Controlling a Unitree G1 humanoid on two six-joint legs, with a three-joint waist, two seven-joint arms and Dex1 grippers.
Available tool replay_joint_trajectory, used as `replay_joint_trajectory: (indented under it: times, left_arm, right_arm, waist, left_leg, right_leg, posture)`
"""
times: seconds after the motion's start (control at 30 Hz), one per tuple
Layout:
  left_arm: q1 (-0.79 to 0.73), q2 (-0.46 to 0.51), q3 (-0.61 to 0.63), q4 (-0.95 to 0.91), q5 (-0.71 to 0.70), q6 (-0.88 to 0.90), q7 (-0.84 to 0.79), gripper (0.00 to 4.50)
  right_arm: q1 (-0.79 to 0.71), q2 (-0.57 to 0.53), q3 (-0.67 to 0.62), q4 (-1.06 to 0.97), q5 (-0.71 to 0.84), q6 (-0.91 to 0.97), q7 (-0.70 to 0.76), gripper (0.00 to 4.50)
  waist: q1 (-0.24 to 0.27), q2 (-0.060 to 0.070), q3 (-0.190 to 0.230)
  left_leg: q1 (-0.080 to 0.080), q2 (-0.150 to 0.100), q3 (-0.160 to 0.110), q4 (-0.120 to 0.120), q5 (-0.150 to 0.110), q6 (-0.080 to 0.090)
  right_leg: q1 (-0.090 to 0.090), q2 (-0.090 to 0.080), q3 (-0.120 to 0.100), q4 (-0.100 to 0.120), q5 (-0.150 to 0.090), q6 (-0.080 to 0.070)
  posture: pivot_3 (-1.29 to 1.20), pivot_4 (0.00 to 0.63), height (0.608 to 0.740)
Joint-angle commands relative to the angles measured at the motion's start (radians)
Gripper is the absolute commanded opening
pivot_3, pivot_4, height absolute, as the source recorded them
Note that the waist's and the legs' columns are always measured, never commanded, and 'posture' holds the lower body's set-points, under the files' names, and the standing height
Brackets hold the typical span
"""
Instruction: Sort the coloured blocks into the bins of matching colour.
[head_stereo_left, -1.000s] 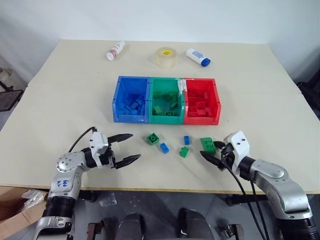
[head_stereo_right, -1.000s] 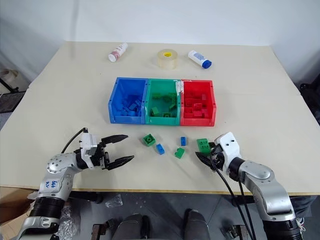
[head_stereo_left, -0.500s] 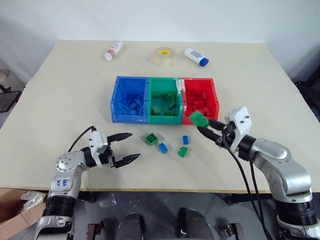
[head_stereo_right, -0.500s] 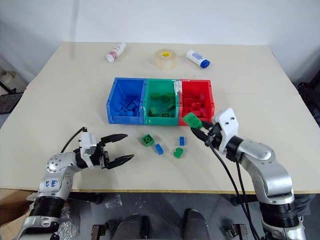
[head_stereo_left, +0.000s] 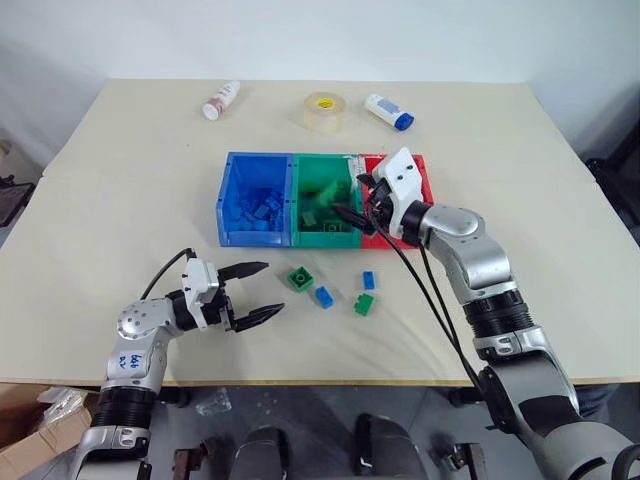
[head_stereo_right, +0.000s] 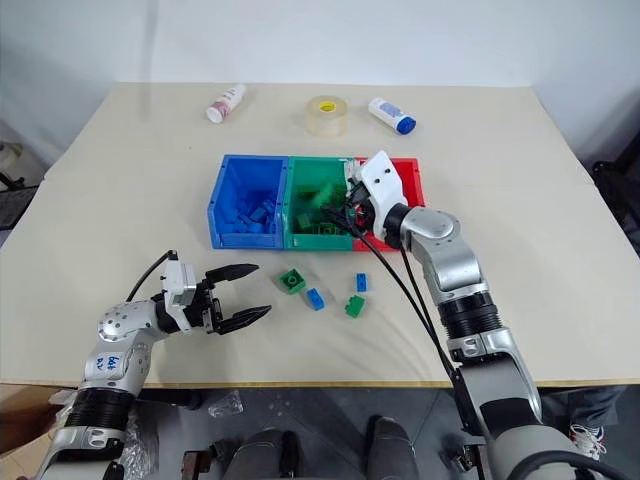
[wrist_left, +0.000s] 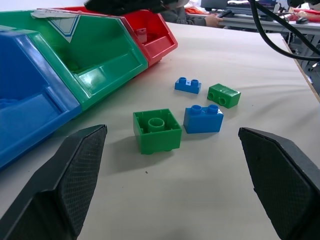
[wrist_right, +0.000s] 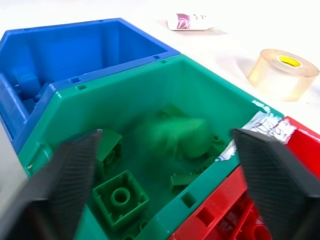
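A pale beige surface (head_stereo_left: 120, 200) stands against a white wall (head_stereo_left: 300, 35). The right tool (head_stereo_left: 357, 207) hangs spread over the green bin (head_stereo_left: 322, 238); the left tool (head_stereo_left: 258, 292) gapes empty near loose blocks (head_stereo_left: 304, 278).

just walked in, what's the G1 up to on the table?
Sorting bricks by colour. The right hand is open over the green bin, with a blurred green brick dropping in. The left hand hovers open near four loose bricks on the table: two green, two blue.
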Motion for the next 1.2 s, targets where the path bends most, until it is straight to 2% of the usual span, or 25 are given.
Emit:
replay_joint_trajectory:
  times: [0.03,0.2,0.3,0.4,0.6,0.7,0.87,1.0,1.1,1.2]
  left_arm:
    - [-0.005,0.001,0.005,-0.003,-0.006,-0.02,-0.007,4.5]
    - [-0.009,0.003,0.004,0.012,-0.007,-0.026,-0.014,4.5]
    - [-0.019,0.002,0.002,0.026,-0.005,-0.031,-0.02,4.5]
    - [-0.031,0.004,-0.001,0.046,-0.003,-0.035,-0.031,4.5]
    - [-0.045,0.015,-0.001,0.082,-0.006,-0.043,-0.061,4.5]
    - [-0.052,0.018,-0.002,0.098,-0.006,-0.046,-0.074,4.5]
    - [-0.068,0.016,-0.005,0.116,-0.004,-0.05,-0.086,4.5]
    - [-0.067,0.013,-0.004,0.111,-0.006,-0.06,-0.094,4.5]
    - [-0.056,0.013,0.004,0.095,-0.024,-0.065,-0.11,4.5]
    - [-0.04,0.017,0.009,0.075,-0.03,-0.061,-0.109,4.5]
  right_arm:
    - [0.054,-0.034,-0.024,-0.111,0.023,0.004,0.045,4.48]
    - [0.241,-0.147,-0.048,-0.356,0.096,0.098,0.146,4.48]
    - [0.37,-0.224,-0.093,-0.495,0.165,0.145,0.204,4.48]
    - [0.565,-0.334,-0.184,-0.626,0.222,0.155,0.274,4.48]
    - [0.834,-0.47,-0.368,-0.735,0.266,0.182,0.308,4.48]
    - [0.922,-0.499,-0.418,-0.771,0.283,0.193,0.318,4.48]
    - [0.932,-0.505,-0.406,-0.783,0.284,0.203,0.31,4.48]
    - [0.861,-0.486,-0.286,-0.767,0.251,0.209,0.3,4.48]
    - [0.743,-0.417,-0.12,-0.705,0.194,0.188,0.287,4.48]
    - [0.626,-0.345,-0.01,-0.608,0.12,0.181,0.251,4.48]
  waist:
    - [-0.001,0.0,0.0]
    - [0.004,0.0,0.0]
    - [0.002,0.0,0.0]
    - [0.005,0.0,0.0]
    - [0.009,0.0,0.0]
    - [0.01,-0.001,0.0]
    - [0.005,-0.001,0.0]
    - [0.004,-0.001,0.0]
    - [0.002,-0.001,0.0]
    - [0.001,-0.001,0.0]
  left_leg:
    - [0.0,0.0,0.0,0.0,0.0,0.0]
    - [0.0,0.0,-0.001,0.001,0.0,0.0]
    - [0.0,0.0,0.0,0.001,0.0,0.0]
    - [0.001,0.0,-0.001,0.0,0.0,0.0]
    - [0.001,0.0,0.0,0.002,-0.001,0.001]
    - [0.003,0.0,-0.001,0.001,-0.001,0.001]
    - [0.003,0.0,-0.001,0.002,-0.001,0.001]
    - [0.003,0.0,-0.001,0.002,-0.001,0.001]
    - [0.003,0.0,-0.001,0.002,-0.001,0.001]
    - [0.003,0.0,-0.001,0.002,-0.001,0.001]
  right_leg:
    - [0.0,0.0,0.0,0.0,0.0,0.0]
    - [0.0,0.0,0.0,0.0,0.0,0.0]
    - [0.0,0.0,0.0,0.0,0.0,0.0]
    - [0.0,0.0,0.0,0.001,0.0,0.0]
    - [0.002,0.0,0.0,-0.002,0.001,0.001]
    - [0.003,0.0,0.0,-0.001,0.0,0.0]
    - [0.003,0.0,0.0,-0.001,0.0,0.0]
    - [0.003,0.0,0.0,-0.001,0.0,0.0]
    - [0.003,0.0,0.0,-0.001,0.0,0.0]
    - [0.003,0.0,0.0,0.0,0.0,0.0]
  posture:
    - [0.0,0.15,0.74]
    - [0.0,0.15,0.74]
    - [0.0,0.15,0.74]
    - [0.0,0.15,0.74]
    - [0.0,0.15,0.74]
    - [0.0,0.15,0.74]
    - [0.0,0.15,0.74]
    - [0.0,0.15,0.74]
    - [0.0,0.15,0.74]
    - [0.0,0.15,0.74]
